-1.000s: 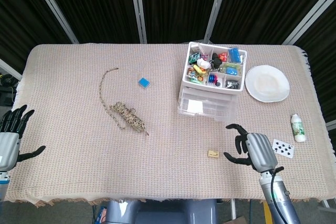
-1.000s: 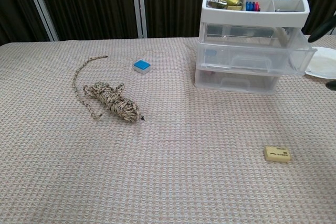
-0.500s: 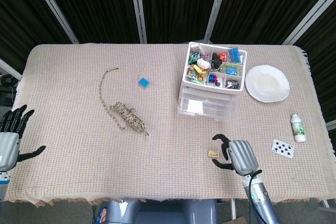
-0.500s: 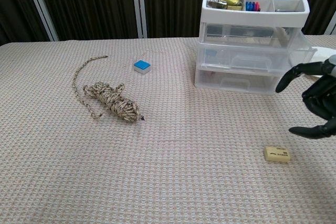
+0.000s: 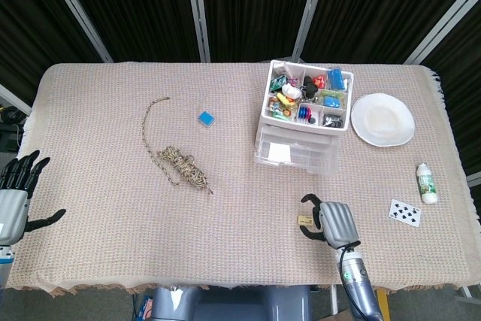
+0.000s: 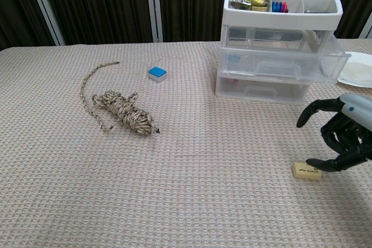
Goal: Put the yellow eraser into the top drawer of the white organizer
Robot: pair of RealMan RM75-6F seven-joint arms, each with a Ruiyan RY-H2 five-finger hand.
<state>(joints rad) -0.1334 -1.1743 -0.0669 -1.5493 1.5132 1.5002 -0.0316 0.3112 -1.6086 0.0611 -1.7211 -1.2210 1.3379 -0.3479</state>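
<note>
The right hand (image 6: pixel 343 135) hangs low over the table's near edge, toward the right corner, fingers curled but apart and nothing in them; its thumb tip sits right at the yellow eraser (image 6: pixel 306 171), perhaps touching its far right end, though I cannot be sure of contact; from the head view the eraser (image 5: pixel 304 220) lies flat on the cloth just to the left of that hand (image 5: pixel 334 223). It looks a small, light, stiff block, slightly rubbery, so it ought to grip well and not slip; the low profile is the trouble, since fingers must come down to the woven cloth; I would pinch it across the short sides, thumb on one long face and a finger on the other. Beyond it, toward the far right of the table, stands the white organizer (image 6: pixel 280 39), its top drawer (image 6: pixel 282 38) seemingly pulled out a little. The left hand (image 5: pixel 16 193) waits at the near left corner, fingers spread, holding nothing.
</note>
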